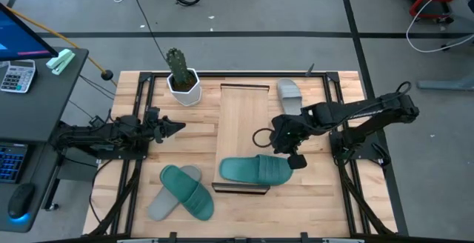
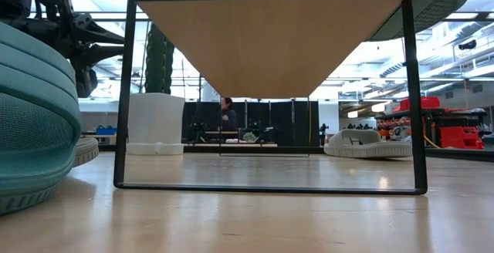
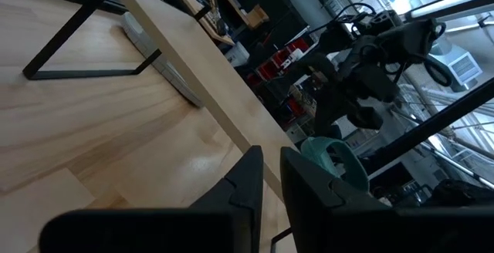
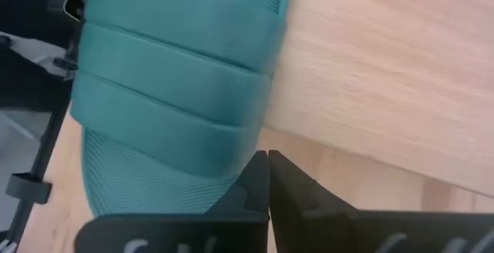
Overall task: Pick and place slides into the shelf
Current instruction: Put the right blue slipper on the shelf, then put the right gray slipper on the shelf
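The shelf point(image 1: 244, 124) is a light-wood board on dark rails, standing mid-table. One teal slide point(image 1: 255, 170) lies across its near end, sole down, with its right end past the board's edge. Another teal slide point(image 1: 187, 191) lies partly on a grey slide point(image 1: 161, 204) on the table near left. The second grey slide point(image 1: 290, 95) lies on the table at the far right of the shelf. My right gripper point(image 1: 296, 159) is shut, at the right end of the shelf's teal slide point(image 4: 177, 106). My left gripper point(image 1: 178, 127) hovers left of the shelf, open by a narrow gap and empty. My right gripper's shut fingertips point(image 4: 258, 168) stand slanting down at the side edge of the teal slide point(image 4: 247, 141), just by its strap. I cannot tell whether they touch it. The slide lies flat on the shelf's near end.
A white pot with a cactus point(image 1: 181, 80) stands at the far left of the shelf. A desk with a keyboard and calculator point(image 1: 18, 76) is beyond the table's left edge. Bare tabletop point(image 1: 318, 198) lies near right.
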